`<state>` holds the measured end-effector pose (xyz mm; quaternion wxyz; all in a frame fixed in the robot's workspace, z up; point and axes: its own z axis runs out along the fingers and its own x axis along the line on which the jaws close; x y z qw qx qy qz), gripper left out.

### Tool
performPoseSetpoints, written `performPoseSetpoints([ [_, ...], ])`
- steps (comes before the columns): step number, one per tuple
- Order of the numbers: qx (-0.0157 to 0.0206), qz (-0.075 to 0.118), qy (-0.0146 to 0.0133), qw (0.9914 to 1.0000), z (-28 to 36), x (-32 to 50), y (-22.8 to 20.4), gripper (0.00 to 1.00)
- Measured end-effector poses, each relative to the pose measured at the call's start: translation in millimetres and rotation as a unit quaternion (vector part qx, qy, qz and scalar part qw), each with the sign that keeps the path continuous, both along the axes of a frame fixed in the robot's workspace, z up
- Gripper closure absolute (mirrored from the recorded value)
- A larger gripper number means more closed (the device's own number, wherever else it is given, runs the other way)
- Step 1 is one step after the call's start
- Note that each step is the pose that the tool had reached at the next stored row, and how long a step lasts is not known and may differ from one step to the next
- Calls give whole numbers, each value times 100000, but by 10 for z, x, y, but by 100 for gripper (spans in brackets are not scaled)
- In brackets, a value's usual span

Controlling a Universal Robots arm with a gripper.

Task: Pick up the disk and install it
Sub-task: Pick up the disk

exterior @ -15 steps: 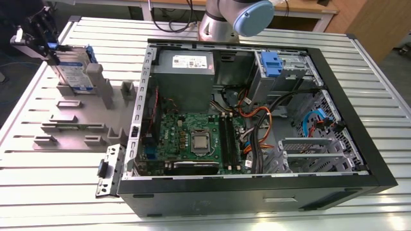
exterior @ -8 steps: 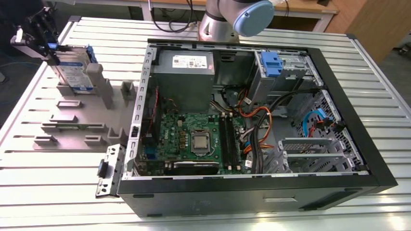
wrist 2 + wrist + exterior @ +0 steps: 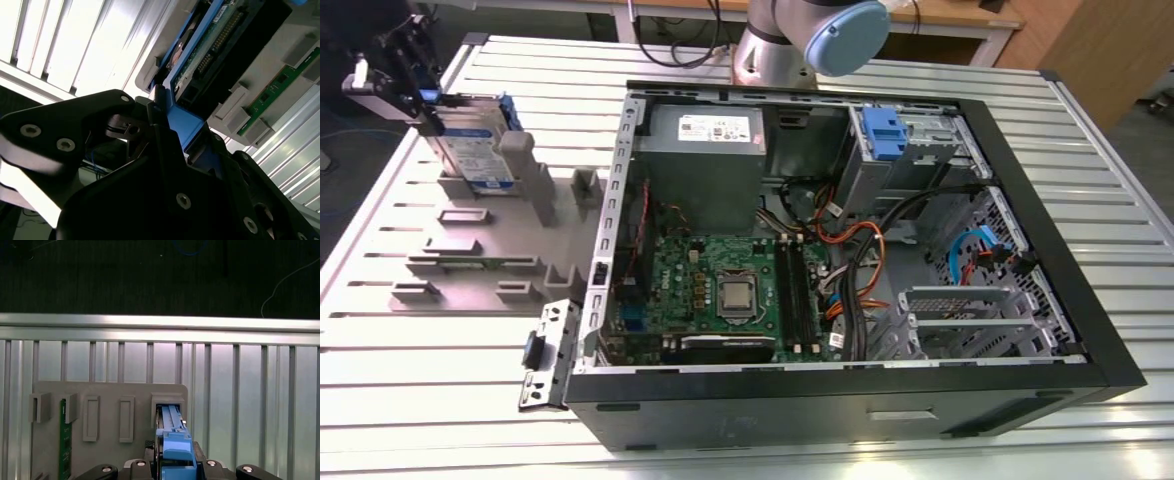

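the disk is held upright in the grey holder, with the jaws of the gripper closed on its blue rail. if the thin rail is flexed, the disk may be tilted and jammed in the slot.

Overhead light is uneven. The table glares at the exterior view's left; the case interior sits in soft shadow. In the second wrist view the table burns white, with the gripper and disk dark against it.
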<state>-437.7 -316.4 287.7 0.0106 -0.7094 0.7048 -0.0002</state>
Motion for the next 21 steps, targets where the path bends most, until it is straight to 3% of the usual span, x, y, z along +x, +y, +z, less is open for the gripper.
performPoseSetpoints([
  [21, 0, 106, -3, 100000, 53, 0, 0, 64],
])
